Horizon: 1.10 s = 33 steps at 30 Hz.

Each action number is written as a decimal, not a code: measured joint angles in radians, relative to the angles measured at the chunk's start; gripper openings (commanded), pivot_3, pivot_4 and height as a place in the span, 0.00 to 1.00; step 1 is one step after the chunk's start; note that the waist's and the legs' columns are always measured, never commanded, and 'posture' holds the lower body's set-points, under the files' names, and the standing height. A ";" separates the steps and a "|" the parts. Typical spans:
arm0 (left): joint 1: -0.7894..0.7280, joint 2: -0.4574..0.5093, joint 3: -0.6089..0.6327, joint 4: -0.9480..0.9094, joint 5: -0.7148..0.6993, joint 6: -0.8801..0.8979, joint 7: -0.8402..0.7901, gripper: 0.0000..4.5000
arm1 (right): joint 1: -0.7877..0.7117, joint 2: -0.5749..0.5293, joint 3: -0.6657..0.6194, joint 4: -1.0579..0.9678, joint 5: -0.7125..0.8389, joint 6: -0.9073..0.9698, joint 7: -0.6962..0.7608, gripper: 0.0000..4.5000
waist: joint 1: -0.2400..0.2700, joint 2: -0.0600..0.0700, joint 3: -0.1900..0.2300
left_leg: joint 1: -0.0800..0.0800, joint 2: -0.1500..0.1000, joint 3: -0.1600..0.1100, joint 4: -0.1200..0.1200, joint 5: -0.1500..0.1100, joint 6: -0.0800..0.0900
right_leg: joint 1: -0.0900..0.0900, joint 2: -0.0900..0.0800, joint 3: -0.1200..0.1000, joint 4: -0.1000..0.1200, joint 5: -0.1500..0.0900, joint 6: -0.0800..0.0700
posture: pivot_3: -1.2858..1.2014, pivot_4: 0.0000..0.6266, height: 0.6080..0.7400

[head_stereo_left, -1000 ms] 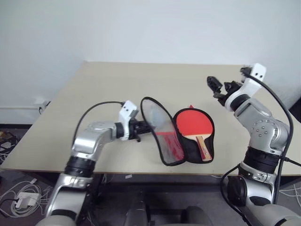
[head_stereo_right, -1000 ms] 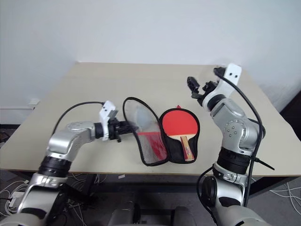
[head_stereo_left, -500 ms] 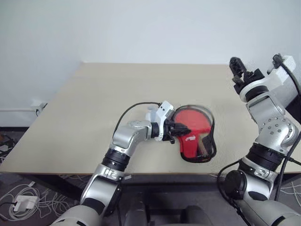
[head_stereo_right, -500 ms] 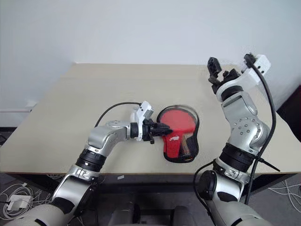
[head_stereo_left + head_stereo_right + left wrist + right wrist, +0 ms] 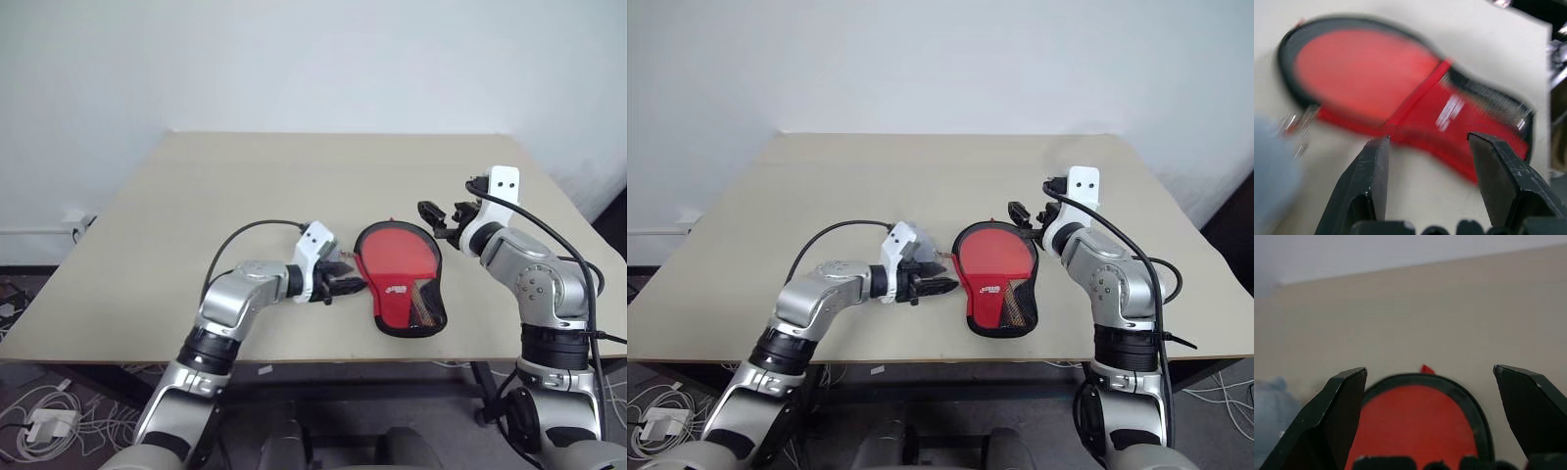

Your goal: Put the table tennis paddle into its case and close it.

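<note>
Left eye view: a beige table (image 5: 196,196) stands against a white wall and carries the items under inspection. Its case (image 5: 404,279) lies flat near the front edge of the table, right of centre, folded over with the red mesh-panel side facing up and the black zip edging running round the outline. Through the mesh at the narrow end, a light-brown strip is visible that appears to be the handle of the table tennis paddle (image 5: 423,302); the paddle's red face cannot be told apart from the red cover, so its full position inside is not confirmed. The zip's condition cannot be determined from these views. The right gripper (image 5: 438,214) hovers just beside the rounded end of the case, above the table, its two black fingers spread wide and empty; the right wrist view confirms the broad gap, with the rounded end of the case between and beyond the fingers. The left gripper (image 5: 350,284) sits just beside the left edge of the case, pointing toward it. In the left wrist view its fingers (image 5: 1371,181) stand apart with nothing between them, the case lying just past the tips, apparently not touching.
</note>
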 measured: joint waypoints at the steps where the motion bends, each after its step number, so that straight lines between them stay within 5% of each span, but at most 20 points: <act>1: 0.003 -0.005 0.002 -0.005 -0.007 0.019 0.009 0.66 | 0.000 0.000 0.002 0.005 -0.003 -0.003 0.003 1.00 | 0.000 0.000 0.000 | 0.000 0.000 0.000 0.000 0.000 0.000 | 0.000 0.000 0.000 0.000 0.000 0.001 | 0.52 0.00 1.00; 6: 0.001 -0.078 0.055 0.006 -0.046 0.110 0.075 1.00 | 0.000 0.005 0.000 0.014 -0.018 -0.017 0.002 1.00 | 0.000 0.000 0.000 | 0.000 0.000 -0.001 0.001 0.000 0.000 | 0.000 0.000 0.000 0.000 -0.001 0.004 | 0.52 0.00 1.00; 22: -0.184 -0.298 0.239 0.368 -0.068 0.247 0.255 1.00 | 0.000 0.033 -0.024 0.015 -0.043 -0.029 -0.025 1.00 | 0.001 0.000 0.000 | 0.000 -0.008 -0.014 0.002 0.000 0.000 | 0.003 0.000 -0.001 0.000 -0.001 0.005 | 0.52 0.00 1.00; 33: -0.231 -0.433 0.340 0.435 -0.128 0.385 0.334 1.00 | 0.002 0.044 -0.042 0.014 -0.043 -0.029 -0.044 1.00 | 0.005 0.000 0.000 | 0.000 -0.009 -0.016 0.001 0.000 0.001 | 0.008 0.000 -0.002 -0.006 0.000 0.006 | 0.52 0.00 1.00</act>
